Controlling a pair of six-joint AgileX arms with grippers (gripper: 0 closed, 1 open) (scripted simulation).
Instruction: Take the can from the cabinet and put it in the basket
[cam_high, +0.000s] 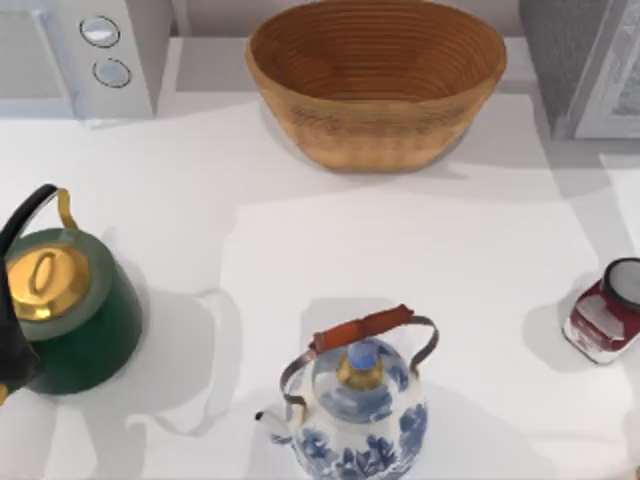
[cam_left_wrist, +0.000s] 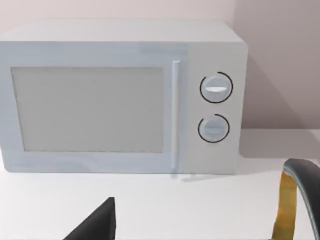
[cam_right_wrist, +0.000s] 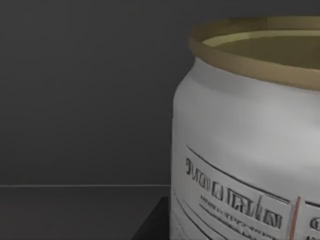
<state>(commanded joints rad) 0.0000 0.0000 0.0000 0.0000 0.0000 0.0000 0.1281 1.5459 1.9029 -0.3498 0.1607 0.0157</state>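
- The can (cam_right_wrist: 245, 145) stands upright and close in the right wrist view, against a dark grey wall and floor, its gold rim tilted in the picture.
- A dark tip of the right gripper sits beside its base; how far the fingers gape, I cannot tell.
- The basket (cam_high: 376, 82) rests at the table's far edge, the cabinet (cam_high: 590, 65) in the far right corner.
- The left arm (cam_high: 15, 330) is out of the top view.

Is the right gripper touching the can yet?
Cannot tell. The right wrist view puts the can very close against a dark interior, but no contact or gap shows.
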